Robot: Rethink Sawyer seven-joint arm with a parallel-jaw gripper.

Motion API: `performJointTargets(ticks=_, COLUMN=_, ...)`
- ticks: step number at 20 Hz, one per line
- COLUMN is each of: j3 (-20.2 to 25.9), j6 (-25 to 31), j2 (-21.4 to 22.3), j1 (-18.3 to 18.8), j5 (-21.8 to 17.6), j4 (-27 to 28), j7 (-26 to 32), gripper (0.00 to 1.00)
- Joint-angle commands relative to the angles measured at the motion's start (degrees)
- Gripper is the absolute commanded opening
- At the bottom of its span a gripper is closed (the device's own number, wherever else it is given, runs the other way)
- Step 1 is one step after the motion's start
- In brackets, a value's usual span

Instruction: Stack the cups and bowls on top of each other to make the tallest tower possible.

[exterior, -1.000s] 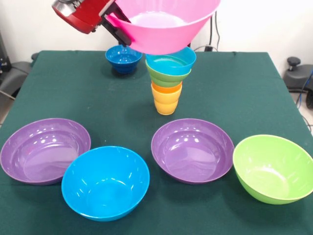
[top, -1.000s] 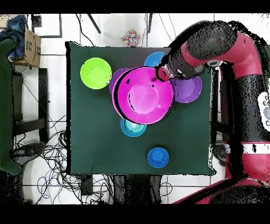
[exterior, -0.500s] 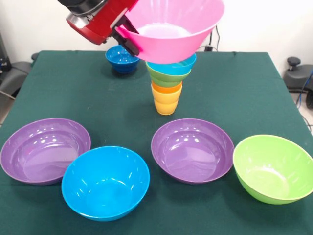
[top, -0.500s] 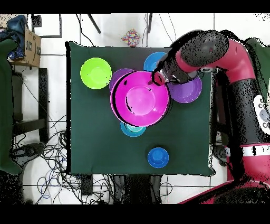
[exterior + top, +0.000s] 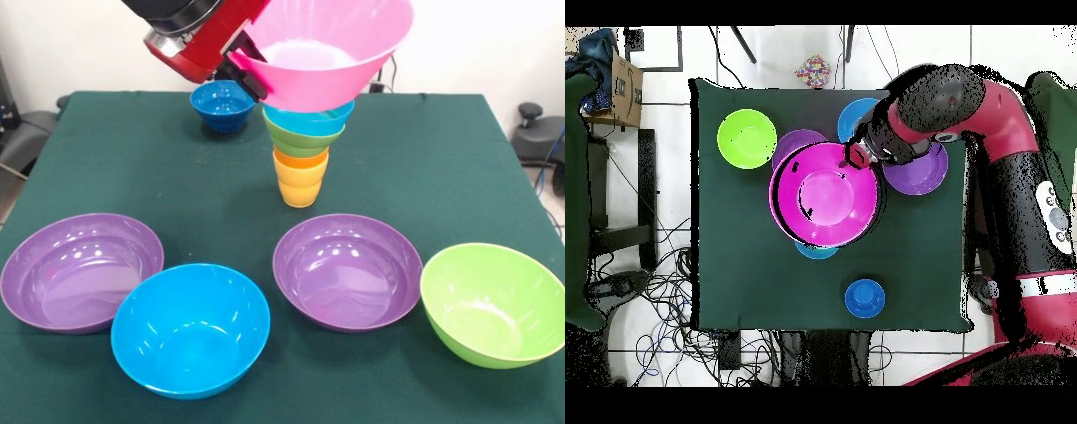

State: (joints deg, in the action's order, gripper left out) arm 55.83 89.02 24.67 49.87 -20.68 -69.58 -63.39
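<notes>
At the pink bowl's rim the gripper point(image 5: 250, 72) is clamped on the bowl's edge, carrying the large pink bowl point(image 5: 325, 49) tilted in the air over the tower point(image 5: 304, 146). That tower stands toward the far middle of the green table point(image 5: 441, 168): the orange and yellow cups point(image 5: 300, 177) at the bottom, the small green bowl point(image 5: 300, 141) and the light blue bowl point(image 5: 311, 118) nested above them. In the front view the pink bowl's base hangs just at the light blue bowl's mouth; whether they touch cannot be told, and from overhead it covers the tower but for a sliver of light blue. To do this step well, level the bowl, centre its base over the light blue rim, lower slowly and let go only once it sits, for a wide bowl on a narrow stack will likely tip if released off-centre. The small dark blue bowl point(image 5: 222, 104) waits behind, and two purple bowls point(image 5: 79, 269), a blue bowl point(image 5: 190, 329) and a green bowl point(image 5: 492, 302) lie along the near side.
</notes>
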Motion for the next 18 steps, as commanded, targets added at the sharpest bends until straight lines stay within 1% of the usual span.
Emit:
performJointTargets(ticks=1, j3=-2.15, j6=-3.57, j2=0.67, j1=0.19, j5=-3.19, j4=-3.91, j7=8.48, gripper=0.00)
performJointTargets(ticks=7, j3=-2.20, j6=-5.57, j2=0.67, j1=0.91, j5=-3.93, j4=-5.22, j7=8.52, gripper=0.00)
performJointTargets(ticks=14, j3=-1.97, j6=-9.99, j2=0.28, j1=2.68, j5=-4.39, j4=-8.97, j7=8.36, gripper=0.00)
performJointTargets(ticks=18, j3=-1.97, j6=-10.78, j2=0.60, j1=2.94, j5=-4.34, j4=-9.80, j7=8.24, gripper=0.00)
